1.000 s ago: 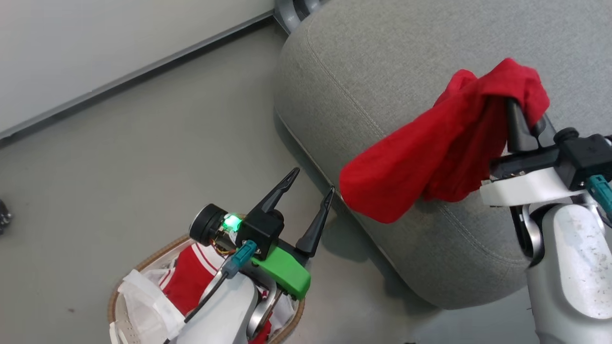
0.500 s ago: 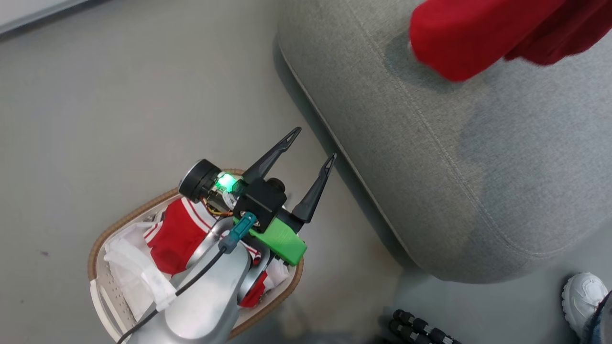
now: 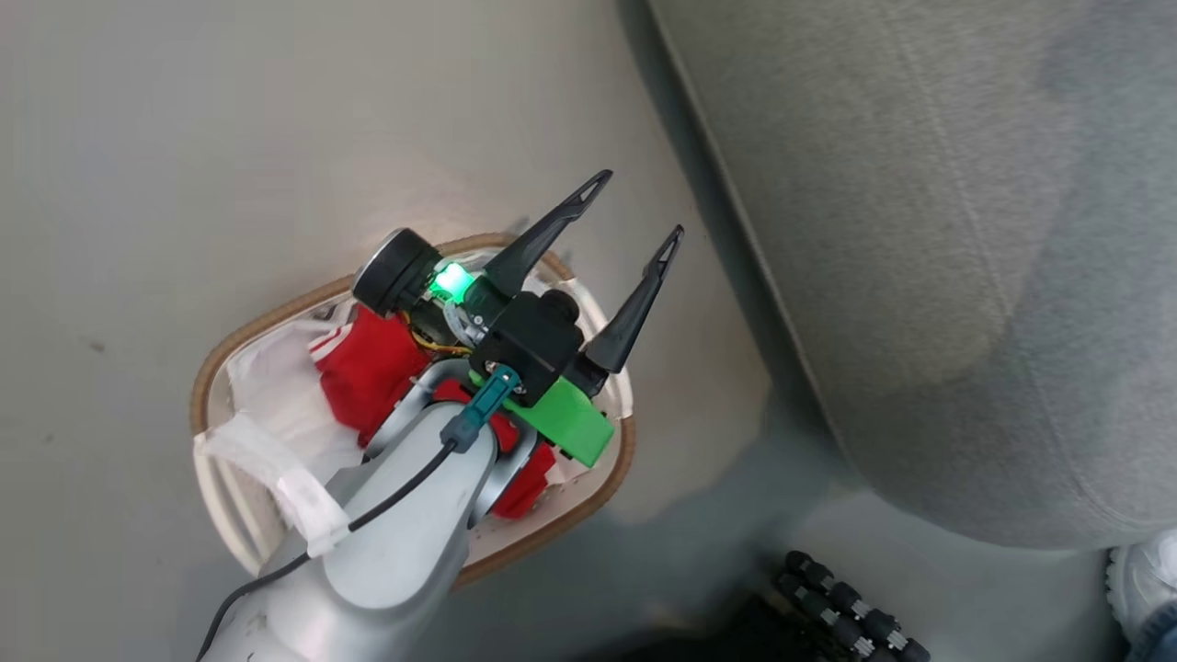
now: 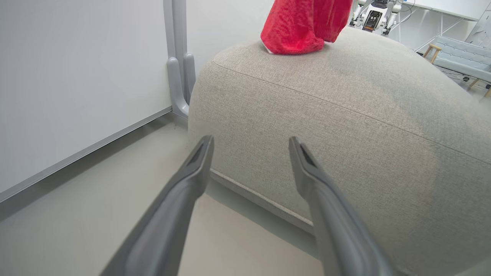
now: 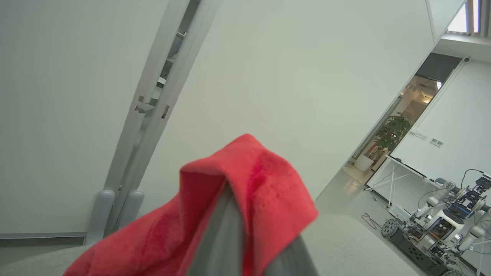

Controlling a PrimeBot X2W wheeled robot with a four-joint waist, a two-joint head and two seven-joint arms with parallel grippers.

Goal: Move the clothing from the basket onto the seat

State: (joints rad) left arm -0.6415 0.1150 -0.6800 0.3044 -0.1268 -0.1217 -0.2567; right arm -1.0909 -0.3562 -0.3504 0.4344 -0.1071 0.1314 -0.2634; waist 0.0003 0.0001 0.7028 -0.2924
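Note:
The basket [image 3: 196,405] stands on the floor at lower left and holds red clothing with white stripe trim [image 3: 368,368] on its white liner [image 3: 276,432]. My left gripper [image 3: 643,202] hovers open above the basket's far rim, its fingers pointing at the seat [image 3: 965,230]. In the left wrist view the left gripper [image 4: 250,142] is open and empty in front of the seat [image 4: 345,115]. A red garment [image 4: 299,27] hangs down onto the top of the seat. In the right wrist view this red garment [image 5: 268,191] drapes over my right gripper [image 5: 245,245], which is shut on it.
A person's white shoe [image 3: 1140,579] shows at the lower right corner, by the seat's near edge. A black ribbed object [image 3: 846,611] lies on the floor beside it. A white wall with a grey post [image 4: 178,76] stands left of the seat. Another robot [image 5: 437,230] stands far behind.
The head camera has tilted down, so the basket sits higher in view. The red garment and right gripper have left the top of the head view. The left gripper stays open over the basket.

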